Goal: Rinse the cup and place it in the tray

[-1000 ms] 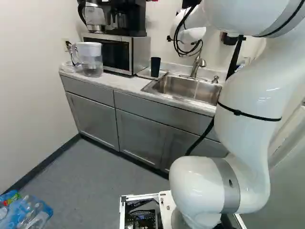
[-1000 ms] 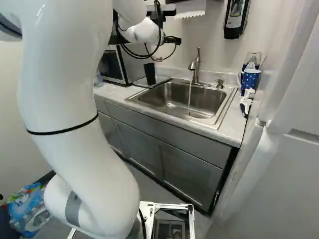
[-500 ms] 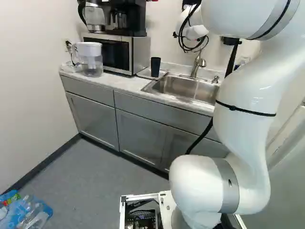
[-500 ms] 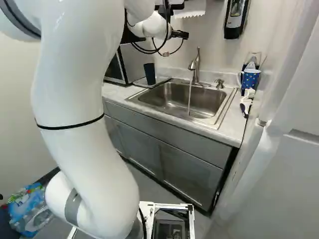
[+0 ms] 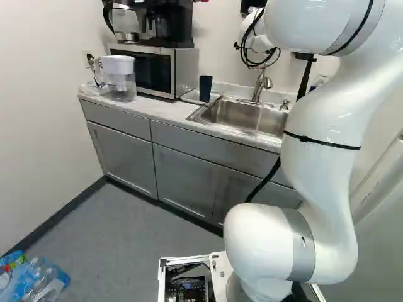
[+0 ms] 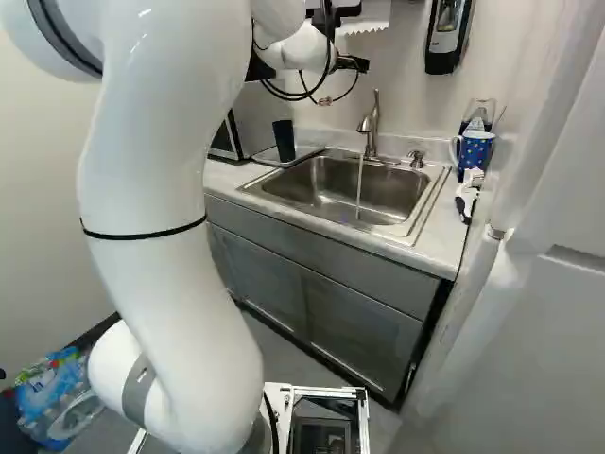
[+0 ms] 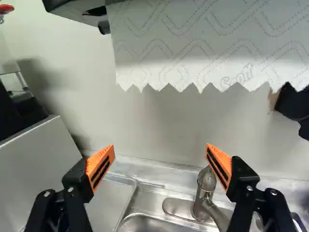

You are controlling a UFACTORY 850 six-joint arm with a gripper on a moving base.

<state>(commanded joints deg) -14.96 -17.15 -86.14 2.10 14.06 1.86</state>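
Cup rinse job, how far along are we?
Done, apparently: the black cup stands on the flat tray beside the sink. Whether it's been rinsed, these views can't tell.
In hand: nothing; the black gripper with orange pads is open and empty.
Left: water runs from the silver metal faucet, so probably shutting it off, plus a rinse if that was skipped.

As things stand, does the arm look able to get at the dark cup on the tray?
Probably yes: the gripper is open and empty, and nothing seems to block the dark cup from the sink side. The microwave beside the tray could crowd the other side.
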